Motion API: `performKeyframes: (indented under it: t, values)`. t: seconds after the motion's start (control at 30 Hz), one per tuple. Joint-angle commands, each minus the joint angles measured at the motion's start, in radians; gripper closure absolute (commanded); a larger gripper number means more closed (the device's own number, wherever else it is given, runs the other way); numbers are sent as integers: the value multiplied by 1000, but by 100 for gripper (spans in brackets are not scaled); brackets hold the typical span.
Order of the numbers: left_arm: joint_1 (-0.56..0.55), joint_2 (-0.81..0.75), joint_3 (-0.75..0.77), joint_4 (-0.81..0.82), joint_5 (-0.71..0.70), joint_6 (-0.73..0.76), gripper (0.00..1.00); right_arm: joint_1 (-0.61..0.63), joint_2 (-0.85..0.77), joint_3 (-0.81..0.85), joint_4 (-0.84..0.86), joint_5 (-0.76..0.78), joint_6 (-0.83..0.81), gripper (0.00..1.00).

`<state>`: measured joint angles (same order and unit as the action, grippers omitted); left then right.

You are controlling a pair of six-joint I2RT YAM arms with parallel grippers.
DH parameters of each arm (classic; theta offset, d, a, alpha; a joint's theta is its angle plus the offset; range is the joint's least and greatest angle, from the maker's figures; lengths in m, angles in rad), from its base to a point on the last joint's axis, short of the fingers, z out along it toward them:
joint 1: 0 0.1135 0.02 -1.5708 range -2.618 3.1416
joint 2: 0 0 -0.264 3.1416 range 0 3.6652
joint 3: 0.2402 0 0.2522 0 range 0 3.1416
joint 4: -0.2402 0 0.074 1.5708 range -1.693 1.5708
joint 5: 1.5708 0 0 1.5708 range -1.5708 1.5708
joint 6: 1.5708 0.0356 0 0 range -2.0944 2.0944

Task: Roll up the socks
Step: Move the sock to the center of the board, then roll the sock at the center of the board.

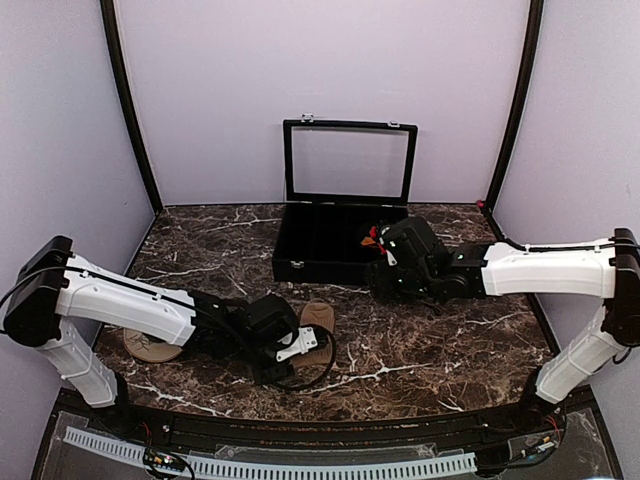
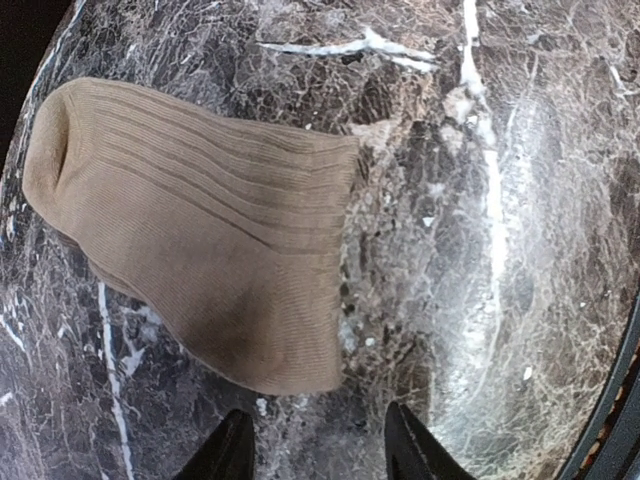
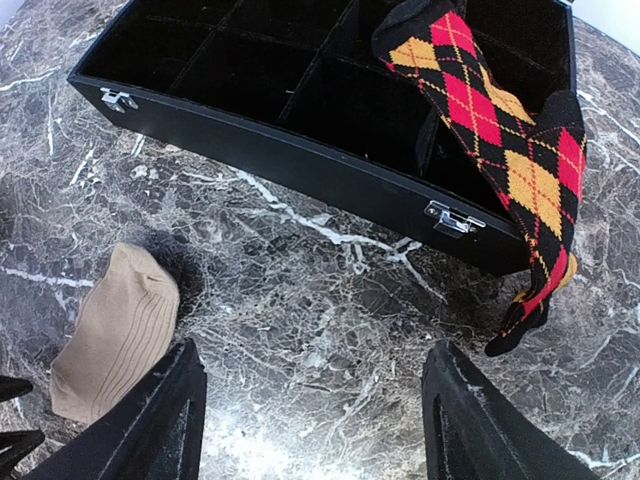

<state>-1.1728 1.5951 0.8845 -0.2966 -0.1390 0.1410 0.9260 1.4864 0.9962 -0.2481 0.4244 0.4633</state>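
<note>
The tan-brown sock (image 2: 200, 230) lies flat on the marble table, its straight edge just ahead of my left gripper (image 2: 318, 450), which is open with nothing between its fingers. From above, one end of that sock (image 1: 318, 316) shows beside the left gripper (image 1: 300, 340), and a round tan object (image 1: 150, 347) pokes out from under the left arm. The argyle sock (image 3: 500, 130) hangs over the front wall of the black case (image 3: 300, 160), its tip on the table. My right gripper (image 3: 315, 420) stands open over bare marble in front of the case, apart from both socks.
The black compartment case (image 1: 300, 268) sits at the back centre with its glass lid (image 1: 348, 160) upright. Lilac walls close in the table on three sides. The right gripper (image 1: 378, 272) hovers by the case's front right corner.
</note>
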Motion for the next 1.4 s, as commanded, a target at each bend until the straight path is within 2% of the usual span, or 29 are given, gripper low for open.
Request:
performKeyframes:
  t: [0.0,0.7,0.87,1.03,1.2,1.37]
  values:
    - [-5,22,23,20,-54,85,53,-11,-23,-8,-2,-18,-9,32]
    - [-10,94,34,97,-33,169,55,-27,-17,-14,-9,-43,-8,31]
    - [-10,138,43,90,-61,179,59,-33,-21,-22,-10,-42,-9,31]
    - [-10,177,55,73,-67,186,72,-39,-23,-24,-14,-44,-12,31]
    - [-10,193,68,33,-47,174,100,-48,-29,-26,-17,-45,-19,32]
    - [-10,183,88,-35,-11,124,100,-50,-29,-21,-18,-55,-34,32]
